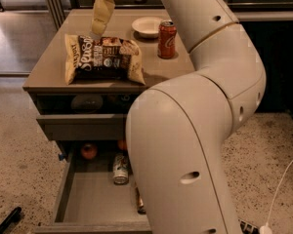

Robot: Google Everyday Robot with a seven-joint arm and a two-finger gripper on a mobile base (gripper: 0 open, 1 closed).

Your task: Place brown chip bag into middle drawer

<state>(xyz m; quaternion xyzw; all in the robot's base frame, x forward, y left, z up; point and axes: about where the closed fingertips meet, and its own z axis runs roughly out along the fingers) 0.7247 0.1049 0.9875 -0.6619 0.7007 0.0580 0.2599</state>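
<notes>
While gripper (97, 31) hangs over brown chip bag (103, 58), middle drawer (95, 199) stands open.

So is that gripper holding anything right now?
Gripper: at the far edge of the large brown crinkly chip bag; open or closed cannot be told.

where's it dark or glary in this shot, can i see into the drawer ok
Camera view: cabinet top and brown chip bag evenly lit, gripper at the bag's upper edge; the slot under the top in deep shadow; middle drawer lit on its bottom, shaded at the back, right side hidden by the arm; pale sheen on the room floor upper left.
</notes>
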